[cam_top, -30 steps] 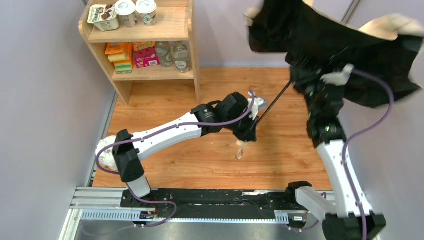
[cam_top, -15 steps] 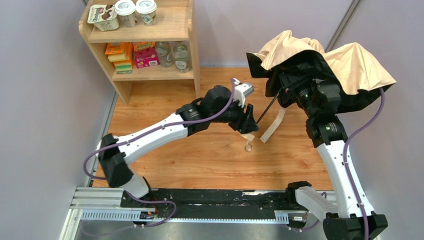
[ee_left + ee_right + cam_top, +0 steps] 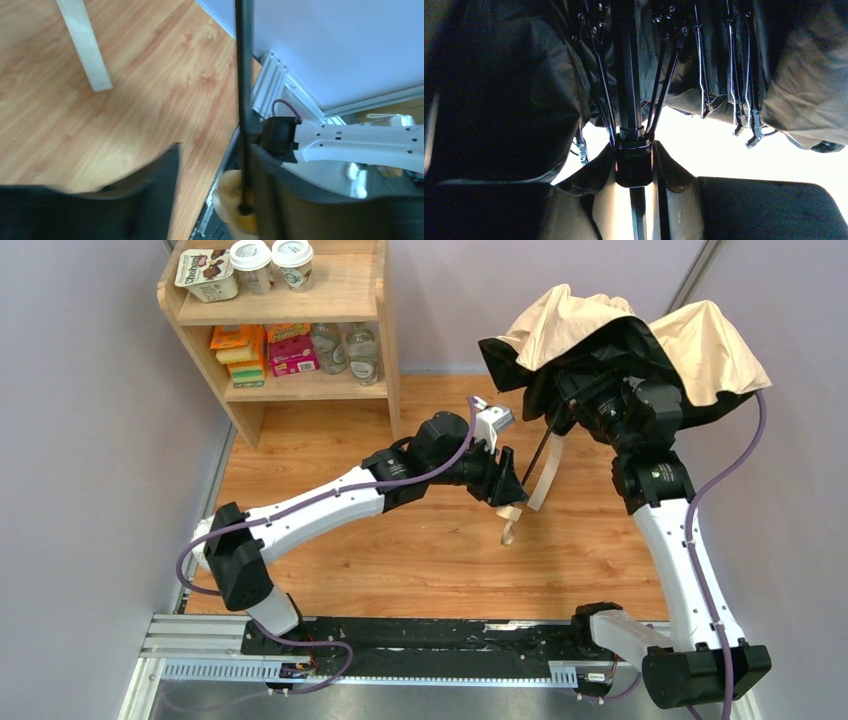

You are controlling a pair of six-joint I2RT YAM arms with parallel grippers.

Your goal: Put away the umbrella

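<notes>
The umbrella's beige canopy (image 3: 560, 325) slumps half-folded over my right gripper (image 3: 592, 408) at the upper right. In the right wrist view my right gripper (image 3: 634, 162) is shut on the black runner (image 3: 634, 170) at the base of the ribs. The thin black shaft (image 3: 541, 453) slants down-left to my left gripper (image 3: 508, 490). A beige strap (image 3: 547, 478) hangs beside it. In the left wrist view my left gripper (image 3: 215, 155) is open. The shaft (image 3: 243, 90) runs between its fingers, close to the right finger (image 3: 285, 200). The pale wooden handle (image 3: 231, 200) sits at the shaft's end.
A wooden shelf (image 3: 385, 335) with cups, boxes and bottles stands at the back left. Purple walls close in on both sides. A metal rail (image 3: 200, 645) runs along the near edge. The right arm's white link (image 3: 350, 142) shows beyond the left jaws.
My left gripper has opened off the shaft and shifted slightly right. The canopy, flung up dark side out a second ago, has dropped and now drapes over the right gripper.
</notes>
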